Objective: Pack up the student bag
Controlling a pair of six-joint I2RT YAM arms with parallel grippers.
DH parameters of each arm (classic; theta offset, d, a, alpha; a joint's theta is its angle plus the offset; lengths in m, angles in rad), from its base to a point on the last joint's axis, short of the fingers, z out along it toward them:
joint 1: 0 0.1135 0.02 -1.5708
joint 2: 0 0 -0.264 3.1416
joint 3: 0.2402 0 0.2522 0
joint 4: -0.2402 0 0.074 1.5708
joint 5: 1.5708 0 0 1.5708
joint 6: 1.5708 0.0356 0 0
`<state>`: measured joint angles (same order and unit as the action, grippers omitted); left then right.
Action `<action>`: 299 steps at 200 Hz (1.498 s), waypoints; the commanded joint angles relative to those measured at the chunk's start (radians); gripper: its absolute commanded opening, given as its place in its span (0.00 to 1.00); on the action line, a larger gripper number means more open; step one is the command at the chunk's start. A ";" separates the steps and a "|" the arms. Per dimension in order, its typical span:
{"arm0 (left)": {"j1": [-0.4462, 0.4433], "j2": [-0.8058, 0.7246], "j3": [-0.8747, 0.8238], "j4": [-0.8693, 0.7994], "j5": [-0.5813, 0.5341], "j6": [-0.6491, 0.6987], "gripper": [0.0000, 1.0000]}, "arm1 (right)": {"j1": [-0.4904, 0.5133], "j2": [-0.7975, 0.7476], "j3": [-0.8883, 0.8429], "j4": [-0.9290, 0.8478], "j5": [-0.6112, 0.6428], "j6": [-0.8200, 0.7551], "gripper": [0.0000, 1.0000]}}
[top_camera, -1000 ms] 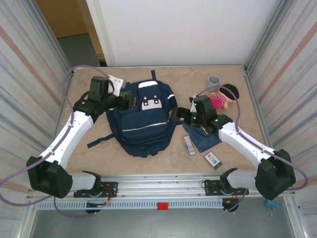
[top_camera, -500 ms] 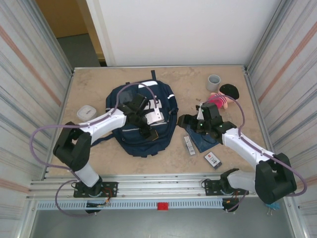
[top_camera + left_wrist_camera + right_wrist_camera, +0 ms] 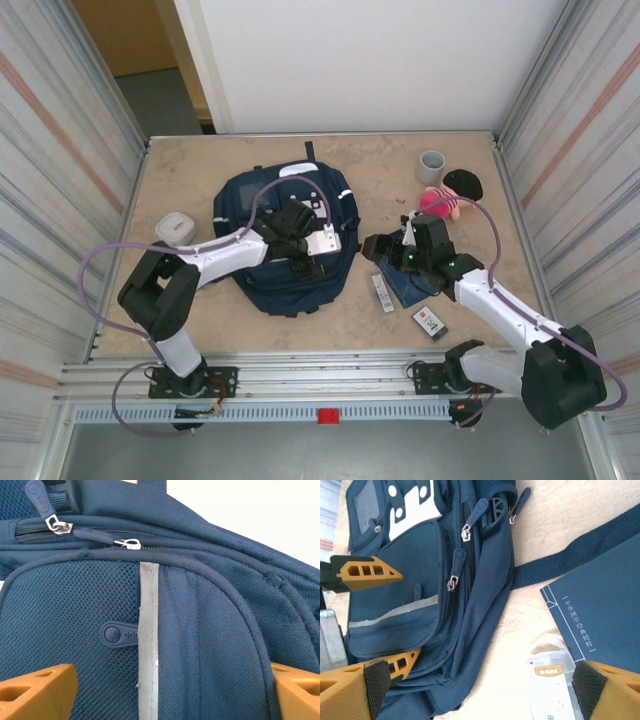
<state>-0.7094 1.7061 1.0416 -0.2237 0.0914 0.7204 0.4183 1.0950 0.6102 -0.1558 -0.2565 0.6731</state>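
Note:
The student bag [image 3: 270,205] is a big navy backpack lying flat mid-table, with white patches and a pale stripe [image 3: 148,630] across its front pocket. My left gripper [image 3: 303,262] hovers open low over that front pocket; its orange fingertips [image 3: 37,690] straddle the stripe with only fabric between them. Two zipper pulls [image 3: 131,543] sit above the pocket. My right gripper [image 3: 370,248] is open beside the bag's right edge. In the right wrist view the bag [image 3: 485,580] and the left gripper [image 3: 385,620] show at the left, over bare table.
A dark blue book [image 3: 412,285] and a clear packet [image 3: 383,292] lie right of the bag, a small box [image 3: 430,322] nearer the front. A doll [image 3: 447,198] and grey cup [image 3: 432,165] sit at the back right. A white round item [image 3: 175,227] lies left. A bag strap [image 3: 580,550] runs toward the book.
My left arm swung from the bag's left side onto its front pocket and the gripper opened wider. The right gripper shifted slightly away from the bag's right edge.

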 commanded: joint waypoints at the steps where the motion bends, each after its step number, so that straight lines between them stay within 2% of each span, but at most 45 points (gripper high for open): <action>1: -0.012 -0.001 -0.060 0.089 -0.080 0.050 0.87 | -0.001 -0.037 -0.028 0.022 0.022 0.014 0.96; 12: -0.014 0.008 -0.078 0.114 -0.105 0.039 0.80 | -0.001 -0.048 -0.041 0.030 0.024 0.014 0.96; 24: -0.017 0.009 -0.094 0.145 -0.132 0.027 0.66 | -0.001 -0.062 -0.056 0.039 0.025 0.014 0.96; 35: -0.018 -0.001 -0.089 0.144 -0.132 0.019 0.46 | -0.001 -0.078 -0.070 0.048 0.029 0.013 0.96; 41: -0.018 -0.012 -0.076 0.126 -0.124 0.007 0.31 | -0.001 -0.085 -0.076 0.054 0.032 0.010 0.96; 51: -0.018 -0.033 -0.035 0.053 -0.103 -0.013 0.08 | -0.001 -0.098 -0.088 0.074 0.027 -0.009 0.95; 56: -0.017 -0.046 -0.015 0.018 -0.089 -0.018 0.00 | -0.001 -0.099 -0.094 0.087 0.024 -0.020 0.94; 70: -0.008 -0.092 0.039 -0.080 -0.008 -0.020 0.00 | 0.000 -0.120 -0.105 0.115 0.020 -0.060 0.93; 86: 0.023 -0.161 0.085 -0.167 0.151 -0.009 0.00 | -0.002 -0.134 -0.115 0.147 0.019 -0.112 0.90; 120: 0.155 -0.277 0.180 -0.302 0.460 0.006 0.00 | -0.007 -0.113 -0.112 0.192 -0.045 -0.235 0.85; 148: 0.295 -0.312 0.263 -0.406 0.713 0.022 0.00 | -0.007 -0.065 -0.158 0.364 -0.138 -0.342 0.81; 163: 0.354 -0.322 0.295 -0.480 0.806 0.089 0.00 | -0.006 -0.028 -0.190 0.487 -0.187 -0.413 0.78; 192: 0.455 -0.343 0.332 -0.559 0.887 0.162 0.00 | -0.005 0.088 -0.177 0.596 -0.247 -0.575 0.72; 225: 0.545 -0.366 0.333 -0.603 0.988 0.244 0.00 | 0.004 0.276 -0.108 0.691 -0.350 -0.683 0.68; 283: 0.565 -0.407 0.255 -0.562 0.987 0.273 0.00 | 0.015 0.527 0.011 0.865 -0.448 -0.720 0.65; 299: 0.567 -0.410 0.237 -0.542 0.977 0.275 0.00 | 0.017 0.569 0.041 0.878 -0.475 -0.734 0.60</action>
<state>-0.1493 1.3399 1.2900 -0.8185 0.9657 0.9600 0.4259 1.6131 0.5961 0.6270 -0.6548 -0.0105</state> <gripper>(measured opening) 0.074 0.632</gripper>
